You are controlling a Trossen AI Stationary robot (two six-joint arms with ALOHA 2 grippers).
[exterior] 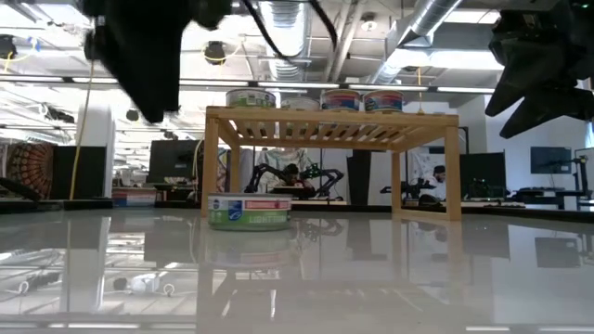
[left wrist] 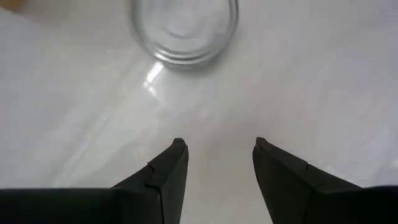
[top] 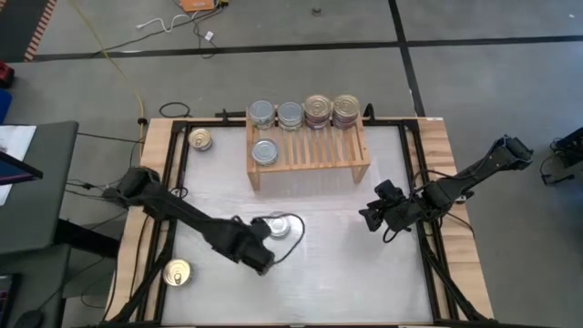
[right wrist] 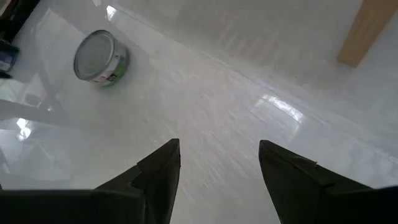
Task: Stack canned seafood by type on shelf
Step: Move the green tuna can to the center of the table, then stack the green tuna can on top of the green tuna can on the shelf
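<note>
Tins of seafood sit part-sorted at a two-armed robot station: five already on the light-wood shelf (top: 310, 150), four in a back row and one silver-topped tin (top: 265, 152) nearer the front edge, while two gold-lidded tins (top: 178, 272) wait at the table's left side. The left gripper (top: 261, 258) hovers low over the white table (top: 346, 255), fingers parted a modest way and holding nothing, just short of a silver-topped can (top: 277, 226) with a green-and-white label. The right gripper (top: 373, 219) hangs well apart to the other side, fingers partly open and empty. Such a can looks rigid and fairly weighty for its size, with smooth metal walls that could slip; the likely hold is across the sides, below the rim. From overhead, the sorting on the shelf and the stray tins are plain; the table-level camera shows the can's label (exterior: 249, 211) and the clearance under the shelf, and the left wrist camera shows the gap between that arm's fingers (left wrist: 163, 180) and the can ahead
</note>
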